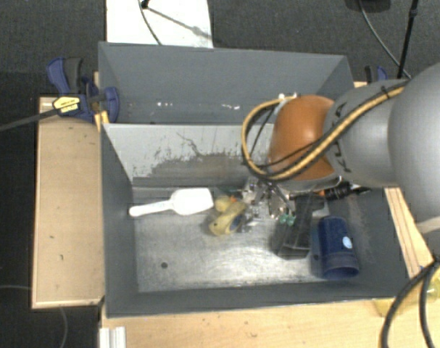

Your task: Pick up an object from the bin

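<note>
Camera view: gripper (259, 203) is low near the middle of the bin (118, 216), under the orange cover (299, 140). Tan lumpy toy (223, 216) lies just left of it, maybe touching. Can't tell the gripper's opening or whether it holds anything. Smooth white scoop (172, 204) sits further left. Black block (296, 232) and blue cylinder (335, 249) are to the right.

Bin (162, 267): grey metal, scuffed floor.
Scoop (172, 204): white, lying flat.
Yellow lump (225, 216): just right of the scoop.
Black block (296, 234): farther right of the scoop.
Blue cup (335, 249): farthest from the scoop.
</note>
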Robot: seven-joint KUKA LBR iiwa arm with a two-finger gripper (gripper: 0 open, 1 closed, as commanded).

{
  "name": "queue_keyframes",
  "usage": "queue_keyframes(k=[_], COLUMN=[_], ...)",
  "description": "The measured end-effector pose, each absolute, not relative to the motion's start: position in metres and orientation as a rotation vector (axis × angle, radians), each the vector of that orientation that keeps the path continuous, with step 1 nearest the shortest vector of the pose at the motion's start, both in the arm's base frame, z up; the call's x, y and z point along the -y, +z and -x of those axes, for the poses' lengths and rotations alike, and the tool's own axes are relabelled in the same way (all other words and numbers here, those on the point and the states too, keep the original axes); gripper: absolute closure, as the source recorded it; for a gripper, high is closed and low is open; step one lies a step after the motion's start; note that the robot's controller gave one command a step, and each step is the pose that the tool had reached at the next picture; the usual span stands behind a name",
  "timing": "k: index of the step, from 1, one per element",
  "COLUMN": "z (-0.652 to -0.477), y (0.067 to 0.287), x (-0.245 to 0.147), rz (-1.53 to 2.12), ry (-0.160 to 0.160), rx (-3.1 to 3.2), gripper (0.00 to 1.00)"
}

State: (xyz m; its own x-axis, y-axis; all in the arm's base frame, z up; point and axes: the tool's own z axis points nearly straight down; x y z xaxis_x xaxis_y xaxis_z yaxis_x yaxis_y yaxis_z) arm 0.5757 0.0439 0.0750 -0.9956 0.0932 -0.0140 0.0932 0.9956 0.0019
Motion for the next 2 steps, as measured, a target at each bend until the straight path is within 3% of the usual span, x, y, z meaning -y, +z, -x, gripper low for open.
queue_keyframes(k=[1, 2], z=[-0.575, -0.549], y=[0.076, 0.103], x=[-0.044, -0.031], rz=[-0.146, 0.581], ry=[0.002, 0.001], rx=[-3.126, -3.086], gripper=[1.0, 1.0])
